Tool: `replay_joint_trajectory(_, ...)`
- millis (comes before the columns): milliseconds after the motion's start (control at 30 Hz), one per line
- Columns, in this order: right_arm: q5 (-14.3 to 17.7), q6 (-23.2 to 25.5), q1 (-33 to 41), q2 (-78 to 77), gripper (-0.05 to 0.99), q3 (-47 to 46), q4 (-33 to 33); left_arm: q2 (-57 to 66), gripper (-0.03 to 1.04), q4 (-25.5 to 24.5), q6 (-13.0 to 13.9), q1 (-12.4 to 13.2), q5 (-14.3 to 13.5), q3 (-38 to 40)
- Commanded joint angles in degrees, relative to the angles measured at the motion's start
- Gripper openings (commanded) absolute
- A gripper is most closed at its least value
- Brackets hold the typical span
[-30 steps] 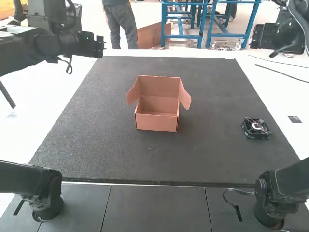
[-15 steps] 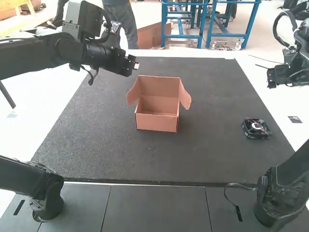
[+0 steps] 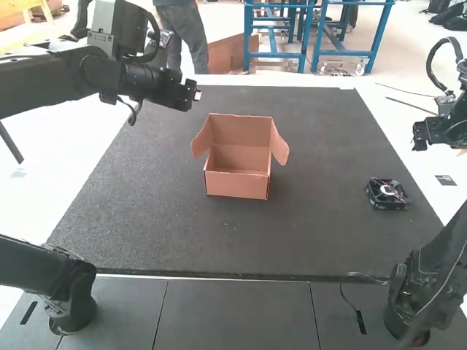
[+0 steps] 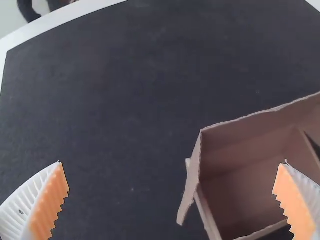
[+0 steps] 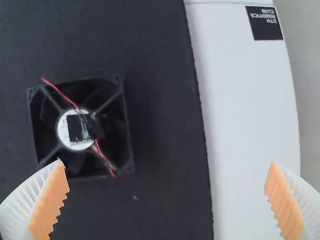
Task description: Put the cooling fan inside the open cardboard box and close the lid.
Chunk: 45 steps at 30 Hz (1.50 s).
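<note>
Fan [image 3: 386, 194] right of box [image 3: 238, 156], well apart

The left arm, a second ago raised beyond the far left corner of the mat [image 3: 131, 197], swings in toward the cardboard box [image 3: 237, 171]. The left gripper [image 3: 194, 92] now hangs just off the box's far left corner, drawn back slightly from its place half a second ago. The right arm, earlier higher on the right, comes down. The right gripper [image 5: 165, 167] now sits above and to the right of the cooling fan [image 3: 386, 193], lower and farther right than half a second ago.
</note>
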Motion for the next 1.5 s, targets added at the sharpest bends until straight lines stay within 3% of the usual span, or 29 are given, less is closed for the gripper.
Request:
replay_joint_trajectory(0,1.07,-6.15,-0.02,0.57,0.90,-2.13,-0.02,-0.25,0.97,-0.18,0.59,1.80,-0.25,1.22)
replay_joint_trajectory(133,0.98,-8.52,-0.46,0.83,0.90,-4.50,3.23,-0.25,0.97,-1.41,0.51,2.94,-0.25,1.31)
replay_joint_trajectory(300,1.16,-6.15,-0.46,2.59,0.90,-6.44,7.19,-0.34,0.97,-1.59,0.42,3.82,-0.42,1.22)
replay_joint_trajectory(467,3.62,-6.15,-0.46,3.65,0.90,-8.46,12.46,-0.25,0.97,-1.59,0.42,4.26,-0.86,1.31)
replay_joint_trajectory(767,3.18,-5.36,-0.55,9.80,0.90,-5.91,12.11,-0.34,0.97,-1.85,0.15,4.26,-2.27,1.22)
replay_joint_trajectory(1467,3.36,-2.99,-0.64,19.11,0.90,0.24,9.38,-0.25,0.97,-1.24,0.15,6.10,-2.53,1.22)
